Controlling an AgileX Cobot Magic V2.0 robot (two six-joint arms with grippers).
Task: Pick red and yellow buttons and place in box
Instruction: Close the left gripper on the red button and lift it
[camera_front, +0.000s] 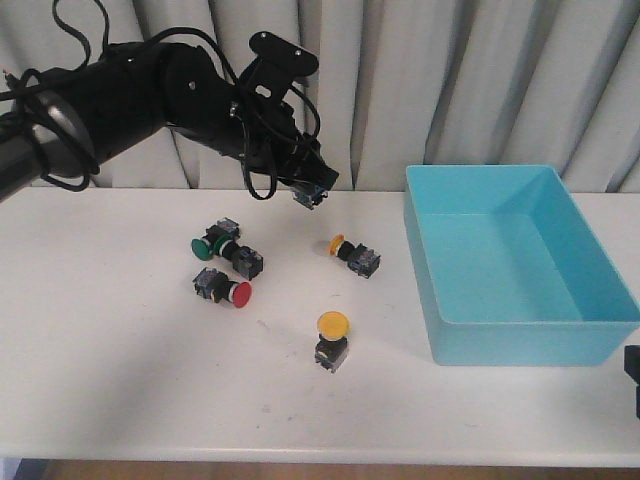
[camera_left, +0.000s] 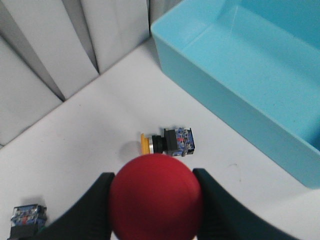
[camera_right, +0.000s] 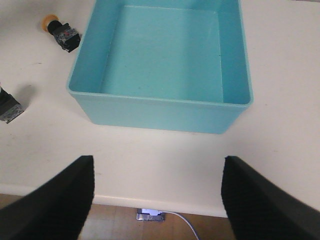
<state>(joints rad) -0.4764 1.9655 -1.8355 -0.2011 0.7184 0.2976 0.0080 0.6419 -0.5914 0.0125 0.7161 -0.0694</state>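
A red button is pinched cap-forward in the left gripper jaws above the worktop, with the box lying well to its right; right gripper jaws are spread.

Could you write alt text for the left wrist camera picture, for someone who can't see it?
Two black gripper fingers clamp a round red button that fills the foreground, held above a white table. Beyond it a yellow button lies on its side on the table, next to a large empty turquoise box, with pale curtains behind.
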